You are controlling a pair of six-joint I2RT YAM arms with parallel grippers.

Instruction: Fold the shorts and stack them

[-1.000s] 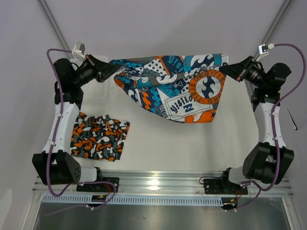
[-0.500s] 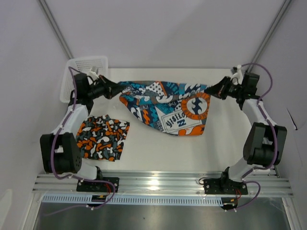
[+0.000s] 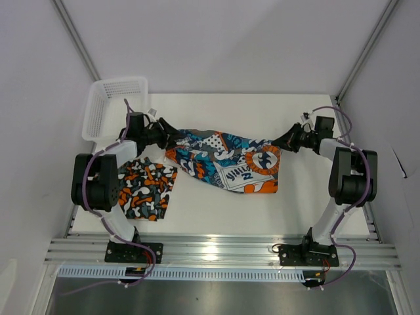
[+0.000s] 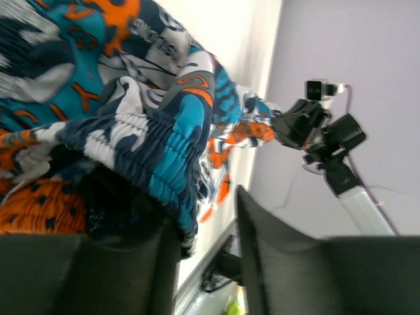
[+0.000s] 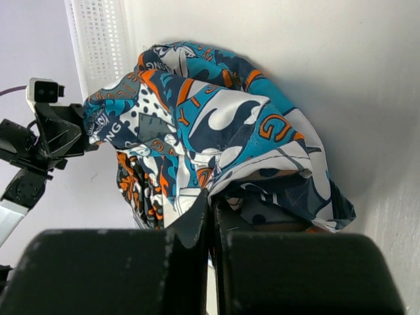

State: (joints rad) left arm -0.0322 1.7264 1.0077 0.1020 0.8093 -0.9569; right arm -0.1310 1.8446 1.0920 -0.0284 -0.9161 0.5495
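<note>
The teal-blue, orange and white graphic shorts (image 3: 226, 161) lie spread across the white table between both grippers. My left gripper (image 3: 159, 136) sits at their left end. In the left wrist view its jaws stand apart (image 4: 209, 216), and the gathered waistband (image 4: 164, 144) drapes over one finger only. My right gripper (image 3: 287, 142) is at the right end, shut (image 5: 211, 205) on a fold of the same shorts (image 5: 216, 125). The camouflage shorts (image 3: 141, 190) lie folded flat at the front left, apart from both grippers.
A white mesh basket (image 3: 92, 111) stands at the back left corner, just behind the left gripper, and also shows in the right wrist view (image 5: 98, 39). Both arms are stretched low over the table. An aluminium rail (image 3: 216, 246) runs along the near edge.
Both arms came down and toward the near edge, laying the graphic shorts from hanging in the air onto the table. The left gripper's jaws have parted off the waistband.
</note>
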